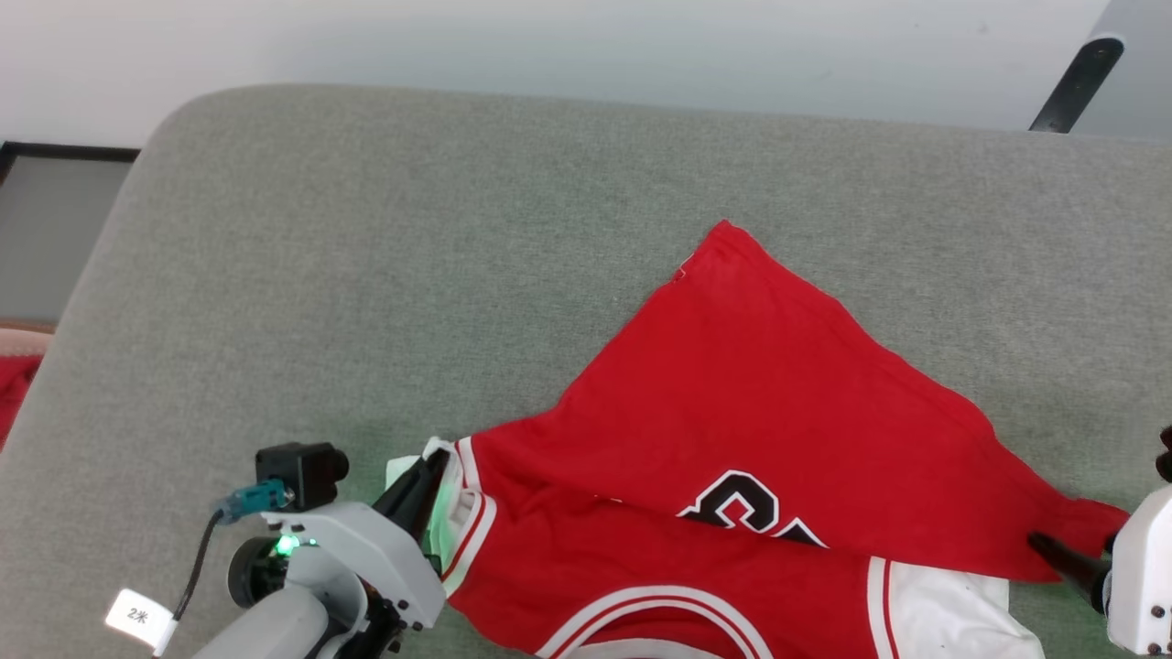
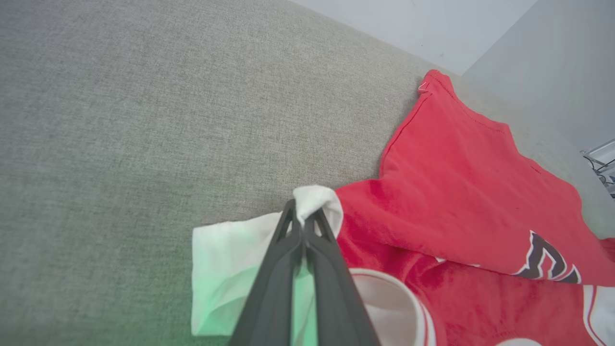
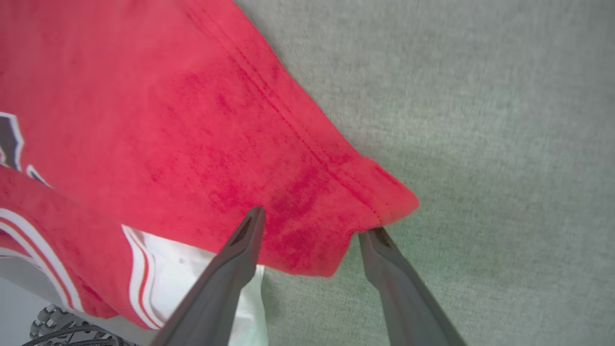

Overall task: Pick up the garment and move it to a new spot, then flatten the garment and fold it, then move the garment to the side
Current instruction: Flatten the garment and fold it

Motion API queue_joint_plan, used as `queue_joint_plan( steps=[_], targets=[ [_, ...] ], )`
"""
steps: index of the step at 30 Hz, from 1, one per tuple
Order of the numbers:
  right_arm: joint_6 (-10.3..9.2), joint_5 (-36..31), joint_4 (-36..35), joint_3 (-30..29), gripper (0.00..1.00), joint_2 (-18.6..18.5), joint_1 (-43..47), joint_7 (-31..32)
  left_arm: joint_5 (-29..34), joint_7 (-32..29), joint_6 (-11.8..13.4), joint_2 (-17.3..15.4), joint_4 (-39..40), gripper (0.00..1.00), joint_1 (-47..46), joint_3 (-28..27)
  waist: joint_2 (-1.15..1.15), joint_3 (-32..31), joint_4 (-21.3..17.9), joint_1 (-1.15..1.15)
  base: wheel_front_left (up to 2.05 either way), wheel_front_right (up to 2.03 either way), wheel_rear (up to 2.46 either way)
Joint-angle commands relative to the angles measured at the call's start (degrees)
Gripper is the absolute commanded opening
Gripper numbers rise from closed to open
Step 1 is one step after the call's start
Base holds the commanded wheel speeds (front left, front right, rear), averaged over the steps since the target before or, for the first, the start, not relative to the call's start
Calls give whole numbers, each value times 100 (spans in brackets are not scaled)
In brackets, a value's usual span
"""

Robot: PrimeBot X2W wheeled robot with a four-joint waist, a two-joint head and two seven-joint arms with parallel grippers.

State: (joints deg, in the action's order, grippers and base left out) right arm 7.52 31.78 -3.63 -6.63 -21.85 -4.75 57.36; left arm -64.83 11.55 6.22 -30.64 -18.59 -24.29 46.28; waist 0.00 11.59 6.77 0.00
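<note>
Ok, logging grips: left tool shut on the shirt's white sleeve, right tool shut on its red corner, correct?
The right tool is open, its fingers apart at the red corner of the shirt: see the right wrist view. The left tool is shut on the sleeve.

Light was bright, even and diffuse in all three views, with no glare and only faint, soft-edged shadow beneath the folds of the garment. A small green lamp on the left arm threw a green cast over the white sleeve and the grey surface beside it; a fainter green tinged the surface in the right wrist view. The head view was sharp, the left wrist view fairly crisp, and the right wrist view fairly crisp too.
</note>
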Motion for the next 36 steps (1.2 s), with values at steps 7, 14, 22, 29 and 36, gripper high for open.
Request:
queue_joint_plan(
  steps=[7,14,22,29,36],
  targets=[
    [-7,177,-895,330,100,-158,-367,-324,-16,-43,80,-90,101,0,91,-15,0,-89,-59,0,0,0,0],
    [-7,34,-1029,1193,100,-406,-1604,-785,34,-91,39,-23,136,0,-8,61,0,-90,76,0,0,0,0],
    [-7,76,172,2224,100,-561,-3146,-918,152,-183,-82,265,57,0,-270,242,0,45,524,0,0,0,0],
    [-7,222,1497,2970,100,-578,-4360,-386,246,-171,-265,629,-136,0,-597,366,0,372,948,0,0,0,0],
    [-7,114,2715,3526,100,-492,-5377,253,342,-140,-502,981,-392,0,-958,481,0,780,1290,0,0,0,0]
  ],
)
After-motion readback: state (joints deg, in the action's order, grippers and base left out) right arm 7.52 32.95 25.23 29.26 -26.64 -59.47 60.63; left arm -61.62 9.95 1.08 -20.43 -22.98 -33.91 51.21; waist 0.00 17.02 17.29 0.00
